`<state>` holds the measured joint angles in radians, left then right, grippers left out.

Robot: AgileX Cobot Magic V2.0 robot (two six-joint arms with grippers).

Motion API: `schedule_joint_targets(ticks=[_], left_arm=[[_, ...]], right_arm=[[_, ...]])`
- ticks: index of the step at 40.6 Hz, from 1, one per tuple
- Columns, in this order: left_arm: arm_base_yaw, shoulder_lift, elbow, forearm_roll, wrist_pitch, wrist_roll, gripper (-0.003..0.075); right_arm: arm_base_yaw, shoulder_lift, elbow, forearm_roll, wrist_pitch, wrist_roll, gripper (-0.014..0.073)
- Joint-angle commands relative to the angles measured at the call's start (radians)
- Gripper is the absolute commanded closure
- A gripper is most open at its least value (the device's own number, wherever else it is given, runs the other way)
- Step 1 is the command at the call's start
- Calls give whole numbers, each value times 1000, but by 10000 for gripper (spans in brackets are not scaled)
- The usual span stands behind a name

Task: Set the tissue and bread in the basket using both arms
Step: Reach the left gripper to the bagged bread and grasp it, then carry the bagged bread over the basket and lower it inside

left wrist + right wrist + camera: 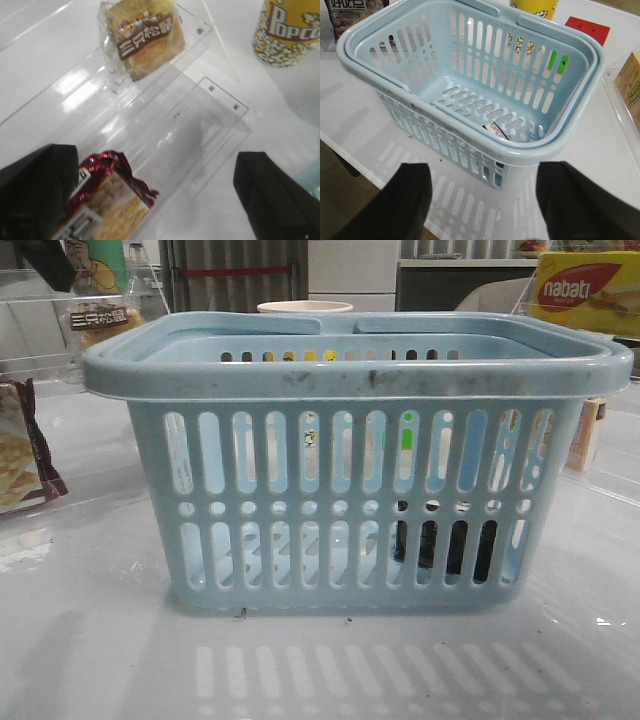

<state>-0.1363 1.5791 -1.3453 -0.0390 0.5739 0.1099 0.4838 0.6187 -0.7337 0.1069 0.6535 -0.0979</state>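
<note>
The light-blue basket (350, 370) stands in the middle of the table and also shows in the right wrist view (370, 55). The black tissue (445, 550) lies inside it at the right, seen through the slots; in the right wrist view only a small part of it (496, 129) shows below the rim. The bread (145, 37), golden-brown in clear wrap with a dark label, sits on a clear acrylic shelf (200, 125); in the front view it (100, 322) is at the far left. My left gripper (155, 200) is open and empty, short of the bread. My right gripper (492, 205) is open and empty, outside the basket's near corner.
A maroon-edged cracker packet (105, 200) lies between my left fingers' side and the shelf, also at the left edge in the front view (20, 450). A popcorn cup (287, 30) stands behind the basket. A yellow nabati box (585, 285) is at the back right.
</note>
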Motion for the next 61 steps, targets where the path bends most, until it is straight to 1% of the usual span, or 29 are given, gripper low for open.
schedule_joint_targets(ticks=[1,6,13,20,25,28,30,33,37,38,42,45,49,54,61], left_arm=[[24,57,-125,-9,-78,0,45],[41,176,-236,-9,-115,0,45],[43,300,-342,-9,-174,0,45],[43,382,-387,-14,-261,0,45],[43,410,-387,-14,-335,0,55],[43,417,-387,-14,-355,0,108],[43,417,-387,-14,-361,0,175],[43,417,-387,-14,-363,0,300],[43,417,-387,-14,-362,0,438],[43,417,-387,-14,-362,0,455],[43,402,-387,-14,-354,0,568],[43,378,-387,-14,-339,0,629],[36,323,-387,-18,-297,0,630],[21,239,-387,-18,-211,0,630],[-33,91,-387,-15,-51,0,630]], right_arm=[[1,-1,-28,9,-76,-11,43],[1,-1,-28,9,-76,-11,43],[1,-1,-28,9,-76,-11,43],[1,-1,-28,9,-76,-11,43],[1,-1,-28,9,-76,-11,43],[1,-1,-28,9,-76,-11,43],[1,-1,-28,9,-76,-11,43],[1,-1,-28,9,-76,-11,43],[1,-1,-28,9,-76,-11,43],[1,-1,-28,9,-76,-11,43],[1,-1,-28,9,-76,-11,43],[1,-1,-28,9,-76,-11,43],[1,-1,-28,9,-76,-11,43],[1,-1,-28,9,-76,-11,43],[1,-1,-28,9,-76,-11,43]])
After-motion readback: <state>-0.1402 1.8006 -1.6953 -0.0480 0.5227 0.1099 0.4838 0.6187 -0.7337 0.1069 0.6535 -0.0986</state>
